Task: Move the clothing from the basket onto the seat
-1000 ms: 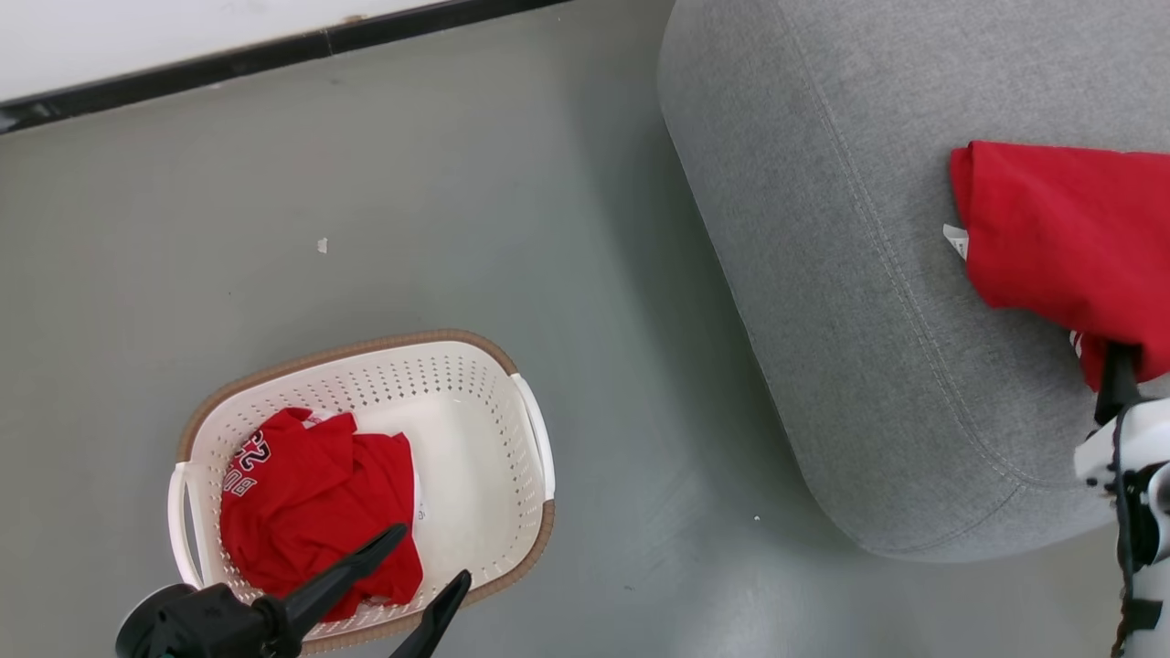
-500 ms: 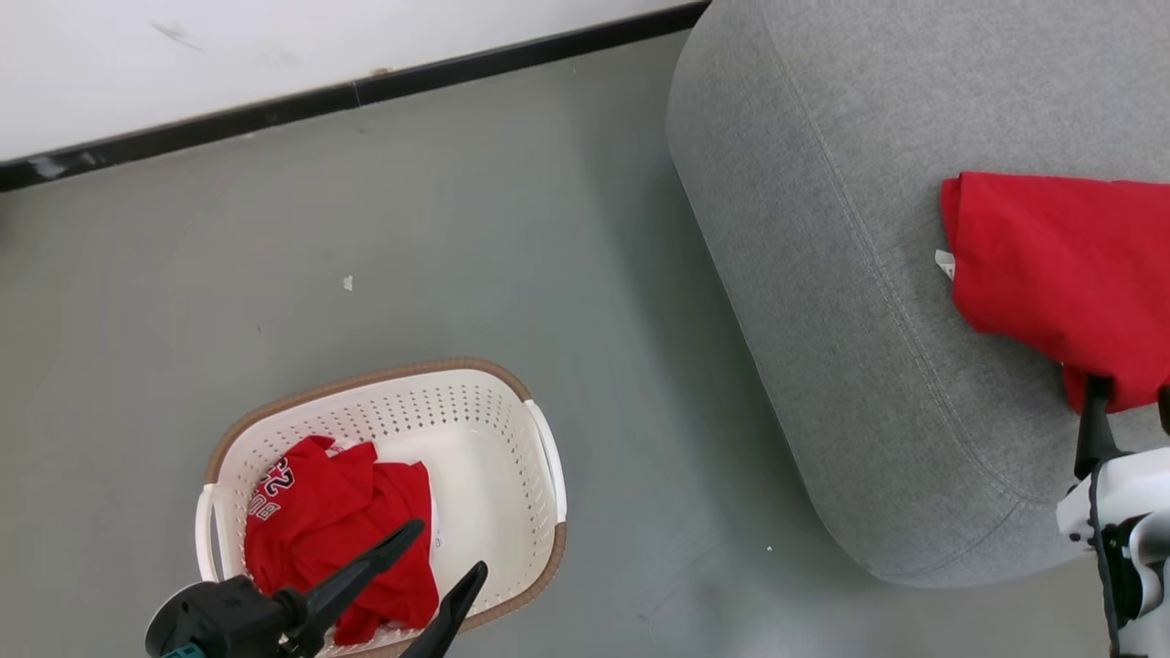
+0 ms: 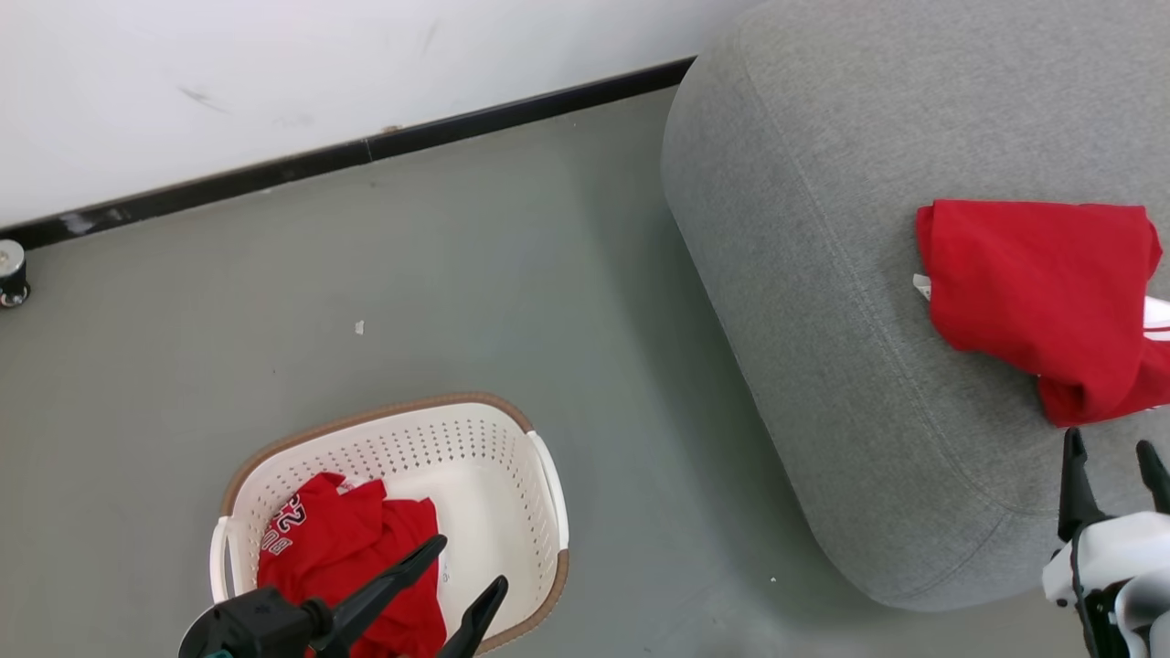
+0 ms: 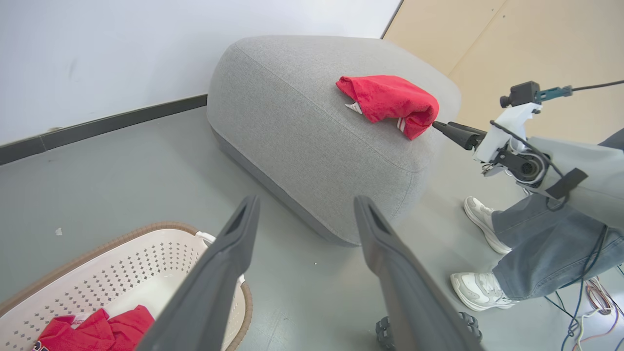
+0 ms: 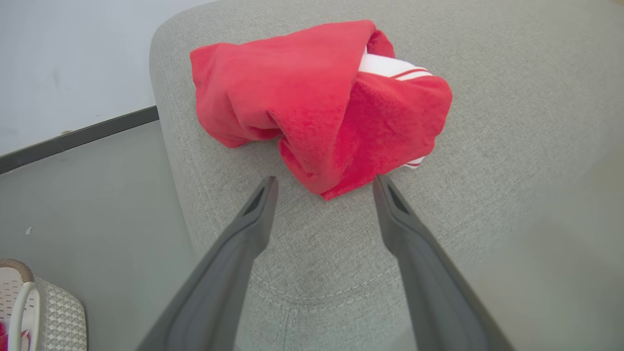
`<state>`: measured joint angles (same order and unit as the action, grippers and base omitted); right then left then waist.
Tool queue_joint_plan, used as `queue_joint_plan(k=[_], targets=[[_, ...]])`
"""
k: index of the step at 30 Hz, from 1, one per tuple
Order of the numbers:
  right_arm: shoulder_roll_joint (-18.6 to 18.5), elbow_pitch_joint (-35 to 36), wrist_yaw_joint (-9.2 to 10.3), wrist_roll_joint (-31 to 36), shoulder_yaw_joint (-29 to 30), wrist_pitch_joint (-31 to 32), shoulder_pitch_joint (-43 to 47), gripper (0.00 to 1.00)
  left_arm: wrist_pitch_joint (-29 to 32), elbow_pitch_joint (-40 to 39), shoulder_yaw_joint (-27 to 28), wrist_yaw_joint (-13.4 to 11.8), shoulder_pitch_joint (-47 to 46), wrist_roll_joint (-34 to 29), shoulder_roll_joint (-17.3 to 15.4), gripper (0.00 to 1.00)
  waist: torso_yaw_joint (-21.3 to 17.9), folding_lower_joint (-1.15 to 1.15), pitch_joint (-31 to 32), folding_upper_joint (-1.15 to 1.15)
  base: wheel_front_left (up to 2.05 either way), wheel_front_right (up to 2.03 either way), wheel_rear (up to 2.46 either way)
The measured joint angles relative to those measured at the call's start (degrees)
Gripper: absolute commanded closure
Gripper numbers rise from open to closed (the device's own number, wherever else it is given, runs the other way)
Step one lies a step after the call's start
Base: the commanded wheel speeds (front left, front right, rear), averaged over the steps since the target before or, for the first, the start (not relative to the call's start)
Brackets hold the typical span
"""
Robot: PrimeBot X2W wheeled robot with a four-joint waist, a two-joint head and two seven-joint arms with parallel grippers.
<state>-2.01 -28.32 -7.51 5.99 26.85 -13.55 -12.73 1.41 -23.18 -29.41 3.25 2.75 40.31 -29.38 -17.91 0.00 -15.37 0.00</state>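
One piece of red clothing lies crumpled on the grey seat, its white stripe trim showing in the right wrist view on the clothing. My right gripper stands open just short of it, with nothing between its fingers. A second red piece with white lettering lies in the cream basket on the floor. My left gripper hovers open over the basket's near side, empty. In the left wrist view the seat, the red clothing and the basket all show.
A person's legs in jeans and white shoes stand beside the seat near my right arm. Cables trail on the floor there. A white wall with a dark skirting runs behind. A small round object sits by the wall.
The camera has tilted, so the whole picture slid down. My right gripper has drawn back from the red clothing on the seat, which now lies free of its fingers.
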Motion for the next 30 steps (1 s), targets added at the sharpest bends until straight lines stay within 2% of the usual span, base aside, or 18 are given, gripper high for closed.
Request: queue_joint_plan(k=[5,14,20,30], targets=[[0.1,2.0,0.0,-1.3,-2.2,-0.1,2.7,0.0,-0.5,1.0,-0.4,0.0,0.0,0.0,0.6,0.0,-0.5,0.0,1.4,0.0,0.0,0.0,0.0],[0.1,6.7,0.01,-1.9,-9.9,-0.1,4.4,0.0,-1.8,3.2,-0.2,-0.6,0.0,0.0,2.4,0.0,-0.8,0.0,3.8,0.0,0.0,0.0,0.0],[0.1,8.9,0.01,-1.9,-15.4,0.0,4.3,0.0,-3.6,4.7,1.3,-2.7,0.0,0.0,3.9,0.0,0.6,0.0,5.1,0.0,0.0,0.0,0.0],[-0.1,9.6,0.01,-1.8,-24.6,1.0,3.6,0.0,-7.8,8.5,7.3,-6.7,1.6,0.0,4.2,0.0,5.2,0.0,7.2,0.0,0.0,0.0,0.0]])
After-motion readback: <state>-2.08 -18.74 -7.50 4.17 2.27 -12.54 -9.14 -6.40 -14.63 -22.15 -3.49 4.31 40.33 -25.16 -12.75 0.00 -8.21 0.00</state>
